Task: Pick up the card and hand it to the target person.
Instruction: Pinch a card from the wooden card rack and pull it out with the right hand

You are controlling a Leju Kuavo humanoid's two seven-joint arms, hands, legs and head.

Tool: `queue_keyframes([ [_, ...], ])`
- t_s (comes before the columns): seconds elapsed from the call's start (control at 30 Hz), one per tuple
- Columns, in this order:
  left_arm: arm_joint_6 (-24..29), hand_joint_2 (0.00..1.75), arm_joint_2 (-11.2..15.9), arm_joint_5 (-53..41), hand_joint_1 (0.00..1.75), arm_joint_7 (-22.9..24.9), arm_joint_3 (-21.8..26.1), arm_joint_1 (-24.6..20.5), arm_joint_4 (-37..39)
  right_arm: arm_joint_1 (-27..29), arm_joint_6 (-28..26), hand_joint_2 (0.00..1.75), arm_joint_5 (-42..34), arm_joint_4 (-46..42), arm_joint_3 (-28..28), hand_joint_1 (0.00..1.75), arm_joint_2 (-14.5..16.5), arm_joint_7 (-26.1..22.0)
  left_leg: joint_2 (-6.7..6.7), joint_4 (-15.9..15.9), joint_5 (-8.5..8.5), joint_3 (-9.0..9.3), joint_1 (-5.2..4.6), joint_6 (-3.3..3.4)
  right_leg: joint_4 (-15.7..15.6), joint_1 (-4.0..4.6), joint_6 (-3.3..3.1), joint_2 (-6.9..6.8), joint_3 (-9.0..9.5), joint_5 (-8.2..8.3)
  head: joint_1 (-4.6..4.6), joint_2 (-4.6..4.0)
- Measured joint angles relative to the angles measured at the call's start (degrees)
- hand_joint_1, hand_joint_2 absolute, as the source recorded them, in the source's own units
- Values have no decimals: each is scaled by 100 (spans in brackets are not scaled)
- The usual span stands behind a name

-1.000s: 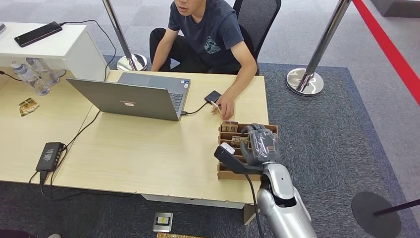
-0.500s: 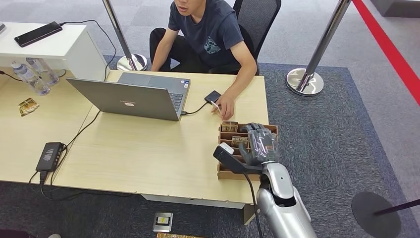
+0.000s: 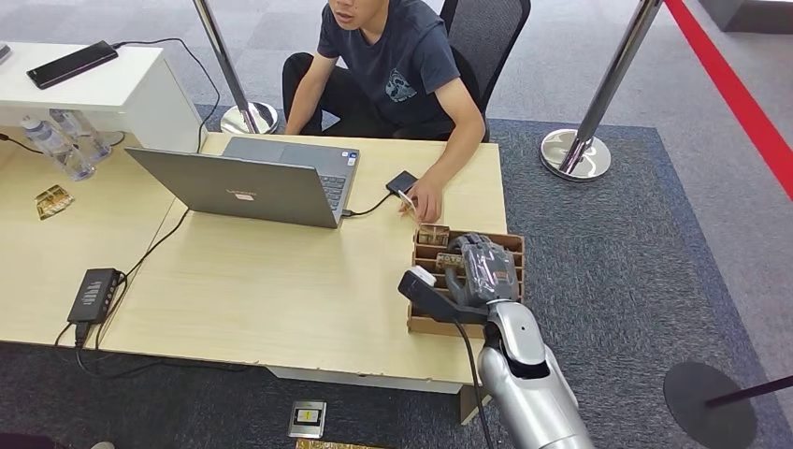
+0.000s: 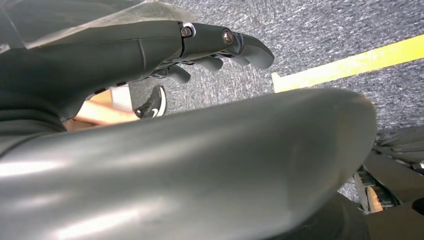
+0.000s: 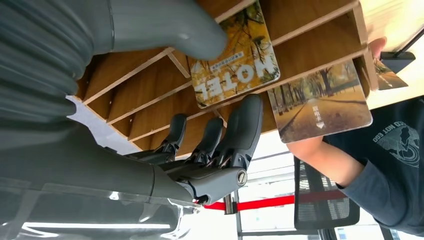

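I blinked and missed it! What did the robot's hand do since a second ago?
The right hand slid a little toward the laptop side and farther into the wooden card holder. Its thumb and fingers now bracket the HOTEL card, which sits in its slot, not yet lifted. The person's hand, laptop and the second card stayed put.
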Motion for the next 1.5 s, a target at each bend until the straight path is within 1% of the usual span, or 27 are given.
queue_keyframes([
  [0.1, -18, 0, 0, -8, 0, 0, 1, 1, 0, -31, -14, 175, 7, 93, -38, 84, 9, 27, 0, 0, 0, 1, 0, 0, 0, 0, 0, 0, 1, 0, 0, 0],
  [0.2, -35, 0, 0, -27, 0, 0, 1, 1, 0, -33, -14, 175, 45, 124, -84, 99, 15, 28, 0, 0, 0, 4, 0, 0, 0, 0, 0, 0, 4, 0, 0, 0],
  [0.27, -40, 0, 0, -37, 0, -1, 0, 1, 0, -33, -14, 175, 77, 129, -113, 126, 19, 28, 0, 0, 1, 5, 0, 0, 0, 0, 0, 0, 6, 0, 0, 0],
  [0.33, -42, 0, 0, -41, 0, -6, 0, 2, 0, -30, -14, 175, 102, 130, -137, 149, 19, 28, 0, 0, 1, 5, 0, 0, 0, 0, 0, 0, 6, 0, 0, 0],
  [0.43, -43, 0, 0, -49, 0, -26, -1, 1, 0, -22, -18, 175, 135, 105, -182, 169, 15, 28, 0, 0, 1, 5, 0, 0, -1, 0, 0, 0, 6, 0, 1, 0],
  [0.47, -43, 0, 0, -50, 0, -34, -1, 1, 0, -18, -25, 175, 144, 93, -198, 173, 13, 27, 0, 0, 0, 6, 0, 0, -1, 0, 0, 0, 6, 0, 1, 0],
  [0.67, -43, 0, 0, -44, 0, -52, -1, 2, 0, 57, -128, 175, 154, -31, -235, 175, -13, -41, 0, 0, 0, 7, 0, 0, -1, 0, 0, 0, 6, 0, 0, 0],
  [0.87, -41, 0, -1, -1, 0, -57, -1, 3, 0, 250, -221, 175, 120, -315, -232, 175, -45, -196, 0, 0, 1, 6, 0, 0, 0, 0, 0, 0, 6, 0, 0, 0],
  [1.07, -36, 0, 0, 24, 0, -63, 2, 7, 0, 530, -248, 175, -17, -951, -185, 175, -102, -445, -1, 0, 0, 2, 0, 0, 0, 0, 0, 0, 4, 0, 1, 0],
  [1.2, -14, 0, -1, 66, 0, -63, 4, 6, 0, 590, -248, 175, -189, -1440, -47, 175, -153, -617, -1, 0, 0, 2, 0, 0, 0, 0, 0, 0, 3, 0, 0, 0],
  [1.33, 13, 0, -2, 91, 0, -66, 8, 4, 0, 486, -237, 175, -378, -1732, 113, 175, -179, -690, 0, 0, 0, 2, 0, 0, 1, 0, 0, 0, 3, 0, 1, 0],
  [1.5, 15, 0, -2, 30, 0, -99, 7, -1, 0, 45, -206, 175, -519, -1698, 215, 175, -111, -613, 0, 0, 3, 3, 0, -3, 4, 0, -1, 0, 4, 1, 1, 0],
])
